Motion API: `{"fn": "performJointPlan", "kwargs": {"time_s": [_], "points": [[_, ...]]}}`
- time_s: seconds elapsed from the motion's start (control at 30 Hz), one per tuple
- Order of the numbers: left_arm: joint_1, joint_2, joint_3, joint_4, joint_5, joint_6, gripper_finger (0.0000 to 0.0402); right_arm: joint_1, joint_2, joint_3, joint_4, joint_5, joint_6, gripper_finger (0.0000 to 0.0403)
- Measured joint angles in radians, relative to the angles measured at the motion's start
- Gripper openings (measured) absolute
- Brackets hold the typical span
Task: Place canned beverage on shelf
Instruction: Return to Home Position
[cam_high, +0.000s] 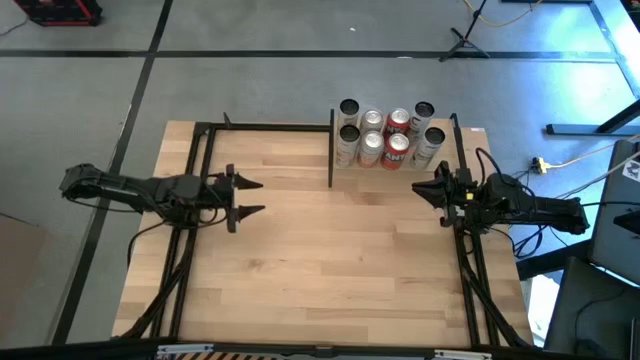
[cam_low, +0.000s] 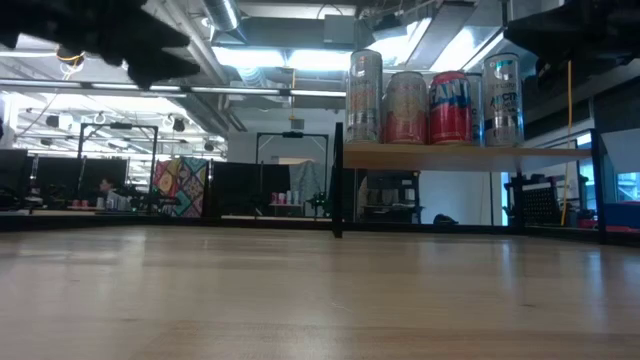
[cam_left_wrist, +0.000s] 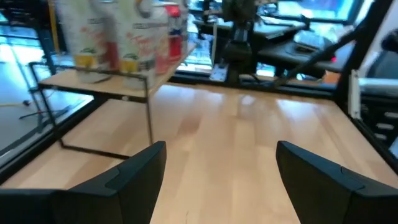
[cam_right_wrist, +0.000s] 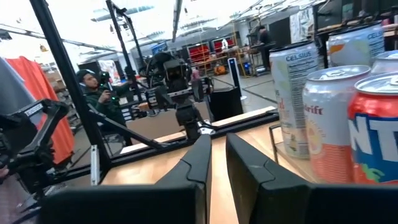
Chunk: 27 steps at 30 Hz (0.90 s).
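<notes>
With my left gripper (cam_high: 250, 198) released and right gripper (cam_high: 424, 188) clenched empty, the cans (cam_high: 388, 134) crowd the shelf (cam_low: 470, 157) just beside the right one, so I risk toppling them

In the left wrist view the cans (cam_left_wrist: 118, 34) on the shelf (cam_left_wrist: 112, 78) are smeared by blur and cut off at the picture's top, so their labels cannot be read. In the right wrist view the red can (cam_right_wrist: 373, 134) is cut by the picture's edge, leaving only part of its lettering. From above, the shelf board lies partly hidden under the cans (cam_high: 385, 135). In the low view the arms are cropped by the top edge into dark shapes, and a person (cam_low: 108, 192) far behind the counter (cam_low: 320, 290) is too small to make out.
</notes>
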Motion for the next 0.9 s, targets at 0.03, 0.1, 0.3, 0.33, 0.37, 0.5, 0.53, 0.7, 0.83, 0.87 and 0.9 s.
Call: {"fn": "performJointPlan", "kwargs": {"time_s": [0.03,0.1,0.3,0.33,0.37,0.5,0.53,0.7,0.83,0.87,0.9], "points": [[0.005,-0.023,-0.023,0.008,-0.007,-0.009,0.0293,0.0,0.0,0.0,-0.001,0.0,-0.007,0.0037],[0.013,-0.077,-0.063,0.017,-0.011,-0.025,0.0293,0.0,0.001,0.0,-0.005,-0.004,-0.011,0.0037],[0.023,-0.22,-0.158,0.019,0.015,-0.023,0.0292,0.0,-0.005,0.0,-0.002,-0.053,-0.047,0.0037],[0.023,-0.244,-0.176,0.02,0.015,-0.022,0.0292,0.0,-0.007,0.0,-0.003,-0.053,-0.052,0.0037],[0.023,-0.268,-0.197,0.029,0.01,-0.02,0.0292,0.0,-0.008,0.0,-0.005,-0.053,-0.062,0.0037],[0.023,-0.353,-0.278,0.056,-0.023,-0.018,0.0292,0.0,-0.007,0.0,-0.027,-0.053,-0.073,0.0037],[0.023,-0.376,-0.294,0.062,-0.023,-0.021,0.0292,0.0,-0.007,0.0,-0.03,-0.053,-0.076,0.0037],[0.023,-0.475,-0.353,0.091,0.001,-0.024,0.0292,0.0,-0.014,-0.102,0.107,-0.053,-0.075,0.0037],[0.023,-0.52,-0.353,0.057,-0.012,-0.019,0.0292,0.0,-0.034,-0.222,0.2,-0.031,-0.025,0.0037],[0.023,-0.529,-0.353,0.049,-0.011,-0.018,0.0292,0.0,-0.04,-0.249,0.229,-0.025,-0.013,0.0037],[0.023,-0.533,-0.353,0.048,-0.005,-0.014,0.0292,0.0,-0.047,-0.257,0.215,-0.022,0.006,0.0037]]}}
